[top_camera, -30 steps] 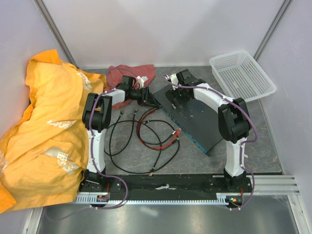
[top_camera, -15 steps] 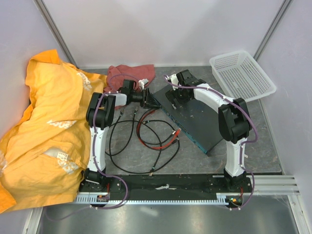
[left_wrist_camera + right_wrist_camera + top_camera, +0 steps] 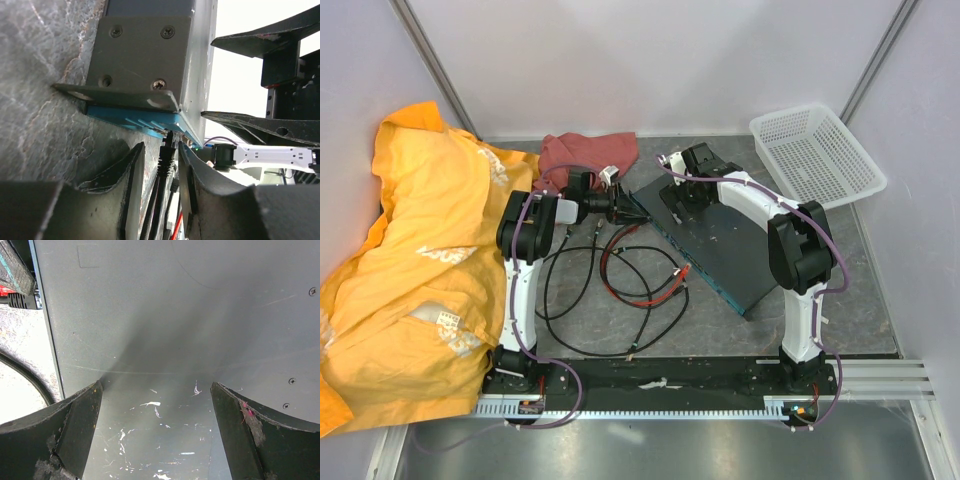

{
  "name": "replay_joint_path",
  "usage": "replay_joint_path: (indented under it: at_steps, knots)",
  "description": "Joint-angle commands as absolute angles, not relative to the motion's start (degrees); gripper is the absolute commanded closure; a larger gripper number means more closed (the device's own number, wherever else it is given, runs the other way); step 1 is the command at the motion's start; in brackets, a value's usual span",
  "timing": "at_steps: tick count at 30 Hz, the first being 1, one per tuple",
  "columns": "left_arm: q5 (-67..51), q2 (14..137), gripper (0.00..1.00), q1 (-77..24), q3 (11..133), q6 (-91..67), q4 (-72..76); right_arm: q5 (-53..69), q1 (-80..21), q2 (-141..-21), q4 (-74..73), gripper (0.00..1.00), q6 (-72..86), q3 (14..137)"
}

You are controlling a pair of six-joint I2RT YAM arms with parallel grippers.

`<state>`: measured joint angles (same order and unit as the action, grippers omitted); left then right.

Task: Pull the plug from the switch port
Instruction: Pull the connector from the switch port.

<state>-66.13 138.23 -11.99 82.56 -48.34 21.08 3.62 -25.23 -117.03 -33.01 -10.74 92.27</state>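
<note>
The switch (image 3: 730, 250) is a flat dark slab with a teal front edge (image 3: 692, 265), lying at an angle right of centre. In the left wrist view a black plug (image 3: 167, 150) sits in a port on the teal edge (image 3: 142, 124) of the switch (image 3: 145, 55). My left gripper (image 3: 625, 208) is at the switch's far-left corner. Its fingers (image 3: 135, 170) stand either side of the plug, the right one close to it and the left one with a gap. My right gripper (image 3: 680, 195) is open, pointing down at the switch's top (image 3: 165, 315).
Black and red cables (image 3: 620, 290) loop on the grey floor in front of the switch. A red cloth (image 3: 570, 152) lies behind the left gripper. A large yellow cloth (image 3: 420, 260) covers the left side. A white mesh basket (image 3: 817, 150) stands at the back right.
My left gripper has turned at the switch's teal edge, and the left arm has shifted slightly with it. The right arm and the switch have not moved.
</note>
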Motion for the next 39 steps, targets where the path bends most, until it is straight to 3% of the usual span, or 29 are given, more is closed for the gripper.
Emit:
replay_joint_path:
  at_steps: [1, 12, 25, 29, 39]
  knots:
    - [-65.21, 139.74, 0.61, -11.60, 81.74, -51.94, 24.79, 2.29, -25.14, -115.40, -34.19, 0.02, -11.78, 91.67]
    - [-66.18, 140.71, 0.57, -12.74, 83.76, -55.72, 26.89, 2.02, -25.84, -116.28, -34.28, 0.02, -12.04, 92.46]
    - [-63.81, 140.98, 0.64, -12.48, 82.09, -57.39, 26.46, 1.58, -26.89, -116.81, -34.45, 0.02, -12.30, 92.99]
    - [-63.81, 140.98, 0.57, -12.48, 82.09, -57.83, 26.37, 1.49, -26.98, -116.98, -34.45, 0.02, -12.39, 93.34]
    - [-62.58, 141.50, 0.58, -12.48, 82.35, -60.12, 27.60, 1.41, -27.42, -117.33, -34.72, 0.02, -12.39, 93.52]
